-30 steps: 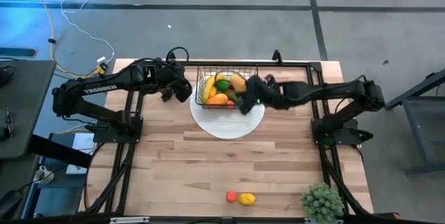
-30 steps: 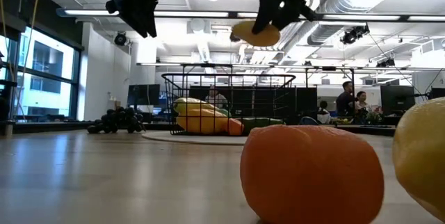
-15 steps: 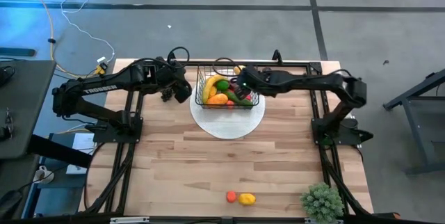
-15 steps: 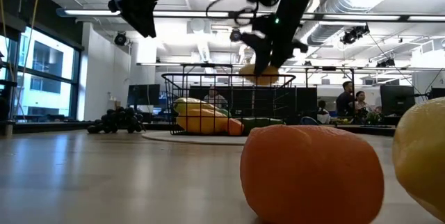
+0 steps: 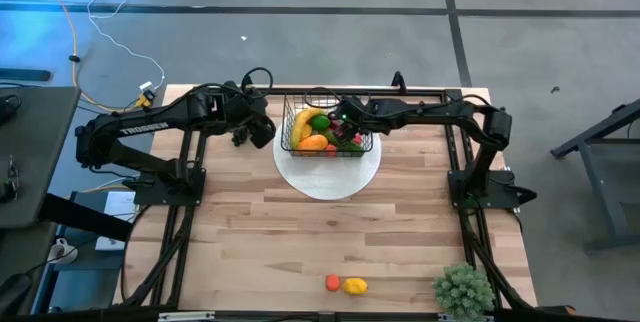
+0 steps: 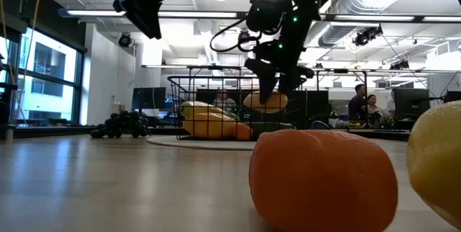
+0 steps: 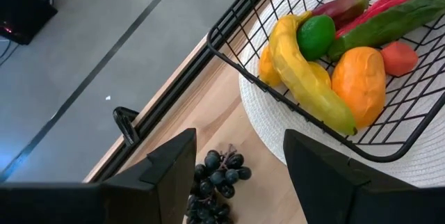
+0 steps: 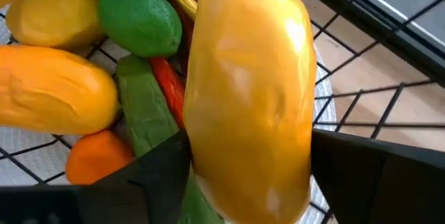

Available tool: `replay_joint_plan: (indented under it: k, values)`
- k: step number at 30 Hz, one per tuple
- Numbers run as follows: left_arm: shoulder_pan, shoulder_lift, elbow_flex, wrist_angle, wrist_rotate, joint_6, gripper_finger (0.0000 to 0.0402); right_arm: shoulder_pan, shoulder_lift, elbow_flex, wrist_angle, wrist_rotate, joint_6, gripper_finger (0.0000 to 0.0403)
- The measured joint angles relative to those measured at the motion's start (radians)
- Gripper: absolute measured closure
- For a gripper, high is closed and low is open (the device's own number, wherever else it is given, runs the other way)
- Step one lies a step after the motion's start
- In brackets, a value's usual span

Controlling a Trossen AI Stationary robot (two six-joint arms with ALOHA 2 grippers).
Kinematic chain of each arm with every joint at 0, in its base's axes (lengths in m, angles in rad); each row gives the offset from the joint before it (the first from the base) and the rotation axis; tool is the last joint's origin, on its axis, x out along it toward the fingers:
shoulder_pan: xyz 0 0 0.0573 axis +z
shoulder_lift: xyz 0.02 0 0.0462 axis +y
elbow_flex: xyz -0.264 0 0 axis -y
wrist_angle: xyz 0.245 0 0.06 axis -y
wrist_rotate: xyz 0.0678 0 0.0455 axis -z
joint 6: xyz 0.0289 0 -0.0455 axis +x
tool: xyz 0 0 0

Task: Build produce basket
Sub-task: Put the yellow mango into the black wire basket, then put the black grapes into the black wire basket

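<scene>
White lettering on the left arm (image 5: pixel 147 129) reads "TROSSEN". The left hand (image 5: pixel 262 130) hangs open above dark grapes (image 7: pixel 212 182) on the counter (image 5: pixel 320 232). In the basket (image 5: pixel 326 127), the right hand (image 8: pixel 243 172) brackets a yellow-orange fruit (image 8: pixel 247 92); grip unclear.

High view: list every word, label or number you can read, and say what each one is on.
"TROSSEN" in white letters on the left arm.
Nothing readable shows on the right arm, the basket or the table.
The other views show no legible text.
</scene>
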Motion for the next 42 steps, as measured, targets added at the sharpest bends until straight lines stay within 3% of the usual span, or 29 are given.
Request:
replay_joint_plan:
  k: [5, 12, 18, 25, 32, 42]
  values:
    - [0.0, 0.0, 0.0, 0.0, 0.0, -0.02, 0.0197, -0.024, 0.0, 0.0, 0.01, -0.016, -0.018, 0.0124]
    - [0.0, 0.0, 0.0, 0.0, 0.0, -0.026, 0.0197, -0.038, 0.0, 0.007, 0.0, -0.06, -0.023, 0.0118]
    - [0.0, 0.0, 0.0, -0.001, 0.034, -0.026, 0.0197, -0.026, -0.002, 0.107, -0.07, -0.061, -0.029, 0.0117]
    - [0.0, 0.0, 0.0, -0.009, 0.043, -0.004, 0.0197, 0.006, -0.003, 0.233, -0.195, -0.053, -0.005, 0.0116]
    - [0.0, 0.0, 0.0, -0.033, 0.194, -0.001, 0.0197, 0.065, -0.003, 0.327, -0.334, -0.053, 0.08, 0.0116]
    - [0.102, 0.0, 0.0, -0.163, 0.169, -0.024, 0.0197, 0.161, -0.004, 0.349, -0.393, -0.053, 0.173, 0.0116]
